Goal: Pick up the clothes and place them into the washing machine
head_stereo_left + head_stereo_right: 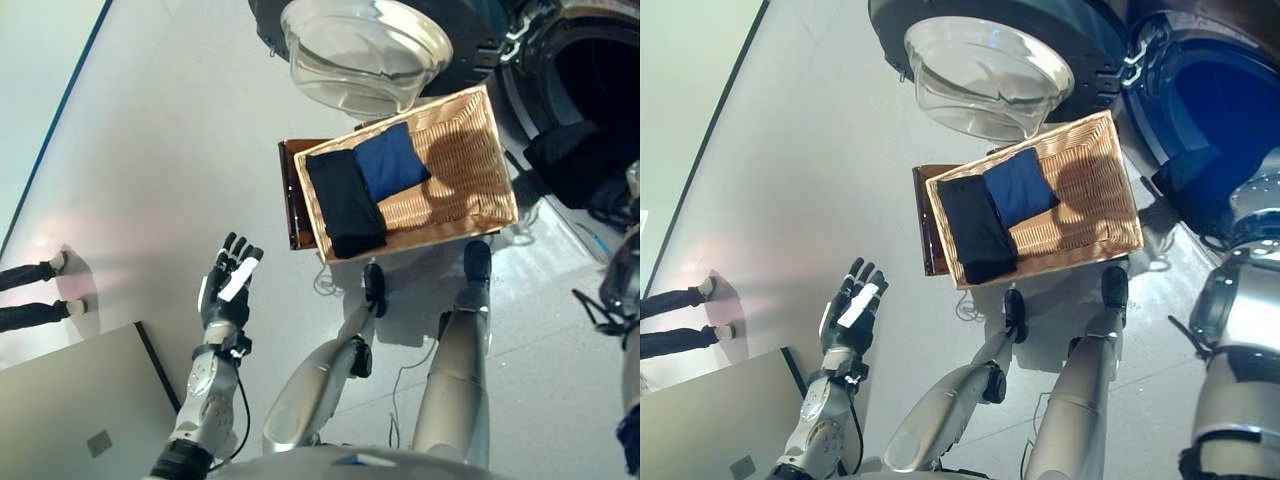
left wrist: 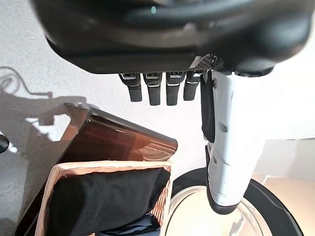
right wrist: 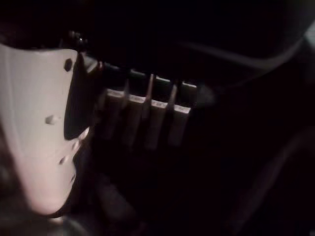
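A rectangular woven wicker basket point(image 1: 470, 170) sits on a dark brown wooden stand point(image 1: 293, 200) on the grey floor, directly before the open front-loading washing machine point(image 1: 1200, 110), whose round glass door point(image 1: 360, 50) hangs open beside the basket. In the basket lie a folded black garment point(image 1: 345, 203) and, touching it, a folded dark blue garment point(image 1: 392, 160); dark cloth point(image 1: 570, 160) lies in the drum's mouth. The left robot hand point(image 1: 227, 290) hovers above the floor, well apart from the basket, fingers spread straight and empty. The right robot hand point(image 3: 147, 118) is in darkness with fingers partly curled. A person's legs point(image 1: 35, 292) show at the far left, near a grey panel point(image 1: 80, 410).
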You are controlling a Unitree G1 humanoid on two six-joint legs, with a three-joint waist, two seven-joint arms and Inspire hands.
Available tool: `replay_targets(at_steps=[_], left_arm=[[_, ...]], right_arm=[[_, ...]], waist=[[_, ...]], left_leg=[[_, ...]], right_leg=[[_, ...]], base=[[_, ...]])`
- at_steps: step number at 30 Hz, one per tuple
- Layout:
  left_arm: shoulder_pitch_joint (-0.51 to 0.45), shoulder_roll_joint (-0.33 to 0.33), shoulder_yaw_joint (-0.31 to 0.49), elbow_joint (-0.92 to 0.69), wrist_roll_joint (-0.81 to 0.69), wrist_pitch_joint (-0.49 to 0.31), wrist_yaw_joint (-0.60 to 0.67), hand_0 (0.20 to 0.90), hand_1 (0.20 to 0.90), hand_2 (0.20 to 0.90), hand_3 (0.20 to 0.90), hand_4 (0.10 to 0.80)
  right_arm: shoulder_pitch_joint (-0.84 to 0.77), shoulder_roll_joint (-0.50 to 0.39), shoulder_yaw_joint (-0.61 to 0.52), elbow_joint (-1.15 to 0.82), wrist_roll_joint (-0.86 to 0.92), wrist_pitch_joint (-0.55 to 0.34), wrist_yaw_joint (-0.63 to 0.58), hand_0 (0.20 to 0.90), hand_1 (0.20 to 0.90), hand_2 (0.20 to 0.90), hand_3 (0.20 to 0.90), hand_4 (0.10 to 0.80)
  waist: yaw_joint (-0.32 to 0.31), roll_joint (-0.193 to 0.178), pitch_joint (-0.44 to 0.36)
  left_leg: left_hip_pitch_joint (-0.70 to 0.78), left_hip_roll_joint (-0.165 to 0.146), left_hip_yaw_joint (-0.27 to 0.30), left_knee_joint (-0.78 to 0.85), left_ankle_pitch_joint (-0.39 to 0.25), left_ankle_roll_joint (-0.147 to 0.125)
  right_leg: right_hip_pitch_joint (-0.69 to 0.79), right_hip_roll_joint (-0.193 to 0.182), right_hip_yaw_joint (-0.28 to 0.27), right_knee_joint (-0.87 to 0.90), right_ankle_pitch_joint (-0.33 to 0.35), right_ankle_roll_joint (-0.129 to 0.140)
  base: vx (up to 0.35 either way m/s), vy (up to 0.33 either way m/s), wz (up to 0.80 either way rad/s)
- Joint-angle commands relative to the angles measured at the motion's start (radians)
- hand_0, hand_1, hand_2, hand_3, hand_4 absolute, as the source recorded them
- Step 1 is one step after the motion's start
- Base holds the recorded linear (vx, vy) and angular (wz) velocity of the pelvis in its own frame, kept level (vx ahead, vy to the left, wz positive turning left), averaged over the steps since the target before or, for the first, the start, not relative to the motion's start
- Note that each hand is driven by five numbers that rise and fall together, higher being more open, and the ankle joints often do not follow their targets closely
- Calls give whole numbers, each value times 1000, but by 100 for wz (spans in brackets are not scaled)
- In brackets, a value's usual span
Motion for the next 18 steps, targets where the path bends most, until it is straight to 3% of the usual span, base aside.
replay_targets(at_steps=[1, 5, 9, 14, 18], left_arm=[[43, 71, 29, -69, 22, -85, 26, 900, 900, 900, 900, 800], [50, 76, 39, -90, 28, -82, 23, 900, 900, 900, 900, 800], [59, 73, 69, -102, 38, -74, 3, 900, 900, 900, 900, 800], [57, 58, 88, -101, 53, -75, -4, 900, 900, 900, 900, 800], [44, 42, 89, -87, 60, -80, -3, 900, 900, 900, 900, 800]], right_arm=[[-330, -224, 331, -99, -236, 52, -14, 900, 900, 900, 900, 800], [-399, -213, 518, 14, -442, 199, 25, 900, 900, 900, 900, 800], [-475, -205, 782, 92, -826, 366, 54, 900, 900, 900, 900, 800], [-488, -224, 877, 98, -1037, 444, 36, 900, 900, 900, 900, 800], [-442, -248, 850, 55, -1137, 488, -15, 900, 900, 900, 900, 800]], waist=[[0, 33, -39], [-1, 24, -26], [-2, 12, -22], [-2, 10, -28], [-1, 11, -34]], left_leg=[[58, 66, 26, -7, -62, -124], [56, 69, 28, -7, -58, -123], [50, 69, 26, -7, -54, -124], [44, 70, 22, -7, -49, -125], [43, 70, 19, -7, -49, -126]], right_leg=[[104, 59, -26, -81, -72, -68], [99, 61, -28, -77, -67, -71], [97, 67, -26, -75, -64, -74], [95, 70, -27, -82, -53, -75], [97, 71, -26, -88, -50, -74]], base=[[0, 0, 0], [-33, -10, 0], [-9, 1, 0], [0, 0, 0], [0, 0, 0]])
